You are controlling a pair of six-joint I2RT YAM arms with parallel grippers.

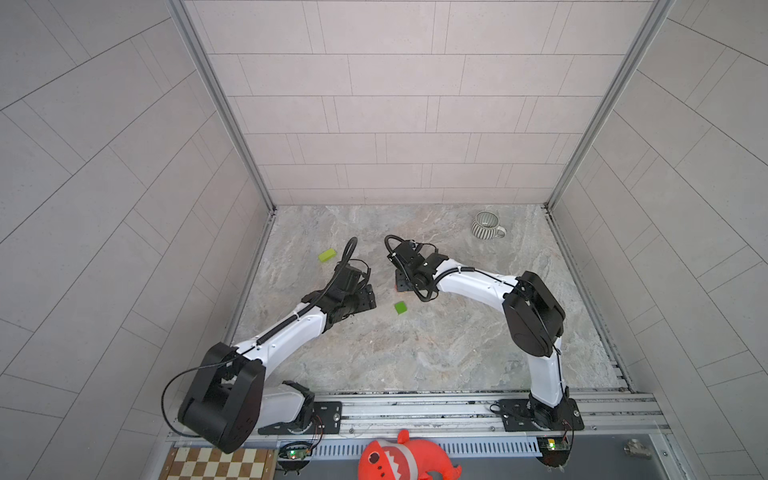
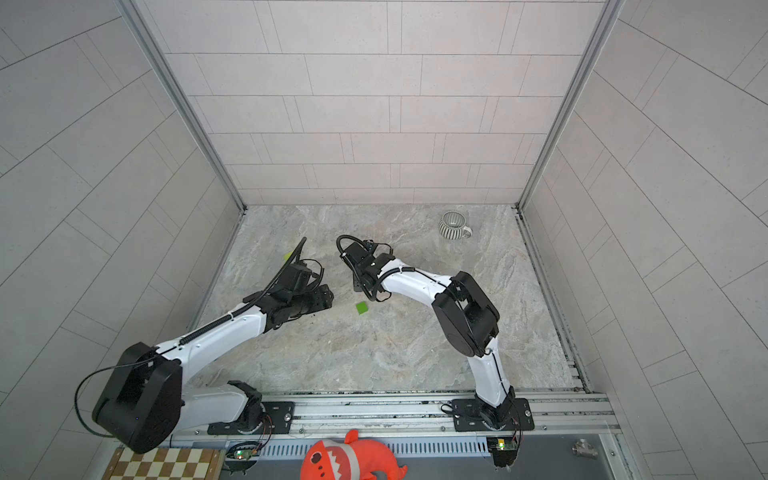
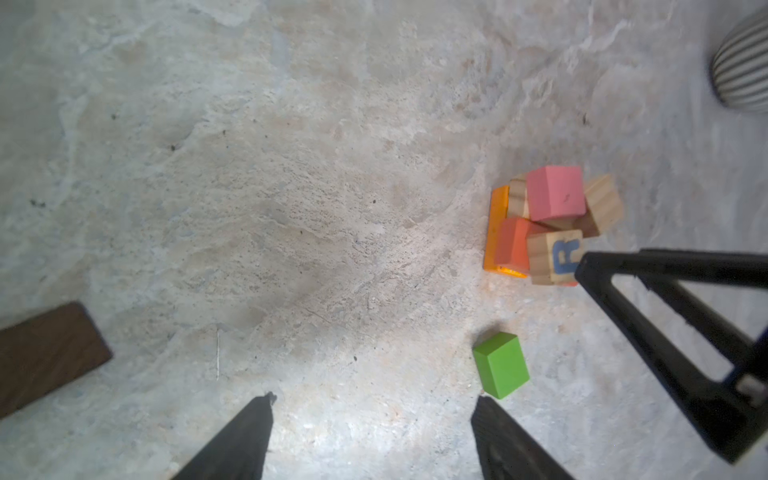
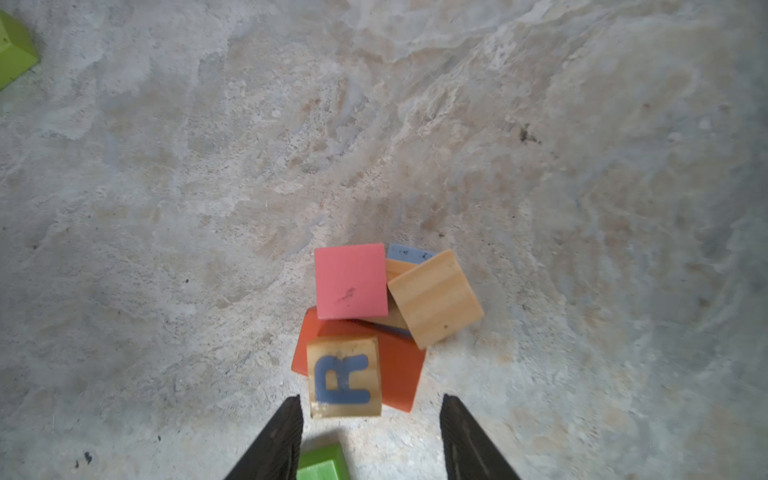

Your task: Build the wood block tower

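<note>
The heap (image 4: 361, 326) of blocks sits near the middle of the desk (image 1: 415, 353), almost wholly hidden under the right wrist in both top views. It is a jumble. A pink block (image 4: 351, 280) is uppermost, with a tan block (image 4: 435, 298) touching its side, and an R block (image 4: 344, 376) lies on an orange block (image 4: 401, 374). The right fingers (image 4: 278, 449) are released, spread wider than the R block, which shows just beside one tip. A green cube (image 1: 400, 308) lies at the heap's 6 o'clock, a lime block (image 1: 327, 255) at 10 and the mug (image 1: 487, 225) at 2. The left fingers (image 3: 243, 444) are spread with nothing between them, and the cube is just off one tip. A brown plank (image 3: 45, 353) lies well apart.
</note>
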